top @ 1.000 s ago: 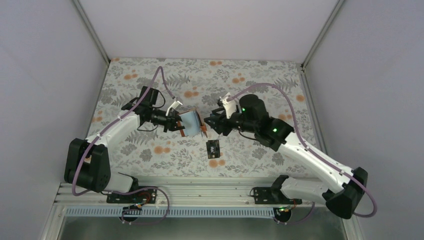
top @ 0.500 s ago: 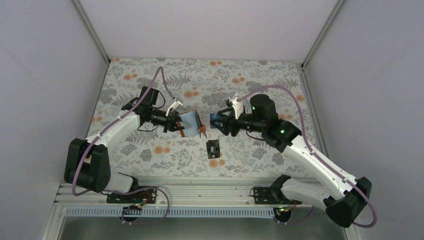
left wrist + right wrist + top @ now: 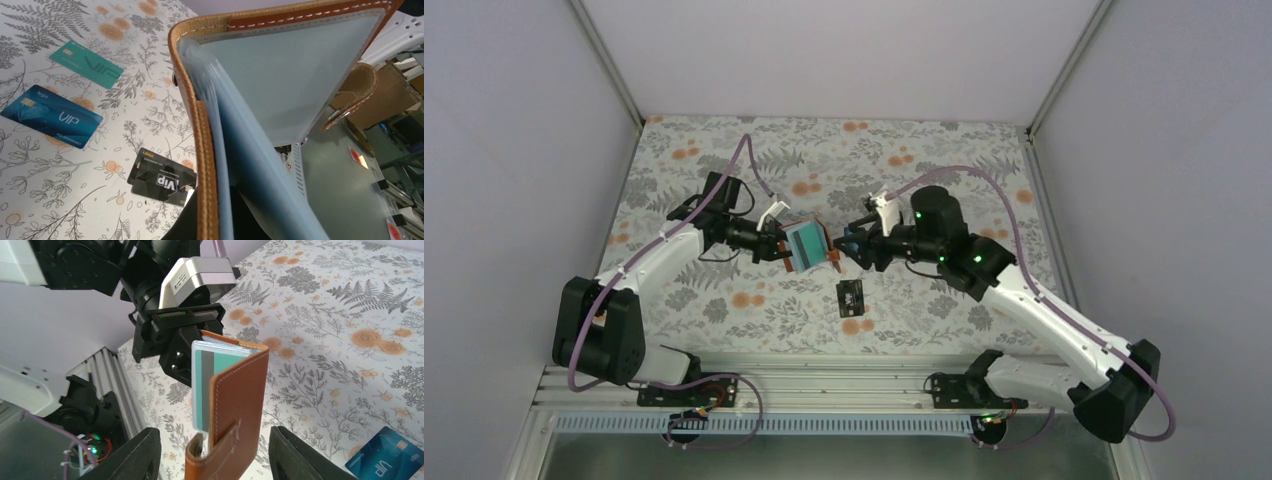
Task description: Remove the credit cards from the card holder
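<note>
The left gripper point(image 3: 780, 246) is clamped on the wallet point(image 3: 807, 245), holding it raised and open, evidently to present its pockets to the right gripper point(image 3: 852, 246), whose fingers stand apart astride the wallet's flap. One pocketed card point(image 3: 204, 385) sits undrawn inside the wallet. Below the wallet lie the black card point(image 3: 851, 295), blue card point(image 3: 50, 116) and green card point(image 3: 86, 64).

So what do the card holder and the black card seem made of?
Card holder: likely tan leather, matte, with pale edge stitching; its blue-grey lining looks smooth, perhaps synthetic. Black card: probably plastic, thin, flat, printed lettering.
</note>
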Tool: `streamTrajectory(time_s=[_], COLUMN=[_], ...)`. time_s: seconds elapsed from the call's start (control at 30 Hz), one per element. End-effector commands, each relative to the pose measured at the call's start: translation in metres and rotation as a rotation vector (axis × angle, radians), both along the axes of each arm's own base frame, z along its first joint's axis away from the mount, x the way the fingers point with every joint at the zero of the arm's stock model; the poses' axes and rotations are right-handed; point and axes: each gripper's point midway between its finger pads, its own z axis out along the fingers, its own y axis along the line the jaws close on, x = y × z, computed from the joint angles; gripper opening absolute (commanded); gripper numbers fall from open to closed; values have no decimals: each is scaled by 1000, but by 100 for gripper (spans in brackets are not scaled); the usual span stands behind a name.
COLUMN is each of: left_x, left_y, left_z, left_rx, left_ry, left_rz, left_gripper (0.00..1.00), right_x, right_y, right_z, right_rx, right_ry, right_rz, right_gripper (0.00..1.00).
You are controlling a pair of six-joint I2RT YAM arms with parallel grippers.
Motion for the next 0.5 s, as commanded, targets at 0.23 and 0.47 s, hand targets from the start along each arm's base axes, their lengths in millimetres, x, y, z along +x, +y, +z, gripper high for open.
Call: streamTrajectory(time_s=[0.23,0.47], left_x=[-1,-6], left_y=[-1,-1], left_z=[6,11], left_rx=[-23,-43], left_ry=[-31,-36], left_rz=[-10,-30], left_gripper=[2,2], right_x=[31,53], right_y=[36,-2], right_z=[-31,-44], right_rx=[-174,-245], right_ry=[20,28], right_rz=[-168,-355], right_gripper=[73,73])
